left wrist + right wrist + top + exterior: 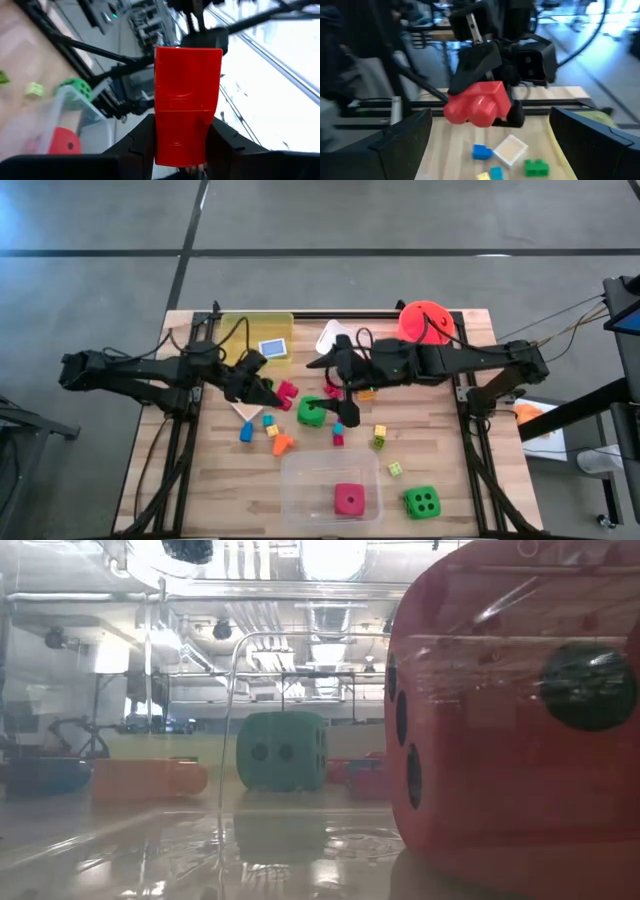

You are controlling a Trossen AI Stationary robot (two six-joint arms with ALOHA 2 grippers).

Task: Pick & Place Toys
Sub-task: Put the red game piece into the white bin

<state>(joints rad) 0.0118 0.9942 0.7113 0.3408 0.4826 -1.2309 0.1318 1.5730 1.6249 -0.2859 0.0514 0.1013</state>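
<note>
clear tub (300,480): nearest edge of the table, pink die (348,499) sitting inside it. In the low view that die (520,720) fills the whole right side, cut off by the frame, and everything past it is smeared by the tub wall.
green die (421,502): right beside the tub on the table. The left wrist view catches a good part of it (75,89) behind the tub's corner.
small yellow-green blocks (388,452): two of them, between the tub and the arms. Too tiny to make out shapes.
loose blocks (268,432): blue, yellow and orange bits plus a beige tile, mid-table under the left arm. The tile is partly covered by the gripper.
second green die (311,413): mid-table between the two grippers. In the low view it (282,751) is the one clear thing in the distance.
left gripper (262,392): fingers narrowed around a red block (186,100), held up off the table near the middle. From above the block (285,391) shows plainly by the fingertips.
right gripper (342,412): spread wide, nothing between the fingers, hovering just right of the second green die. Its own camera looks straight at the left gripper's red block (477,104).
yellow tub (258,332): far side, left, with a blue tile in it, half hidden by the left arm.
orange bucket (425,320): far right corner, crossed by the right arm and its cable.
</note>
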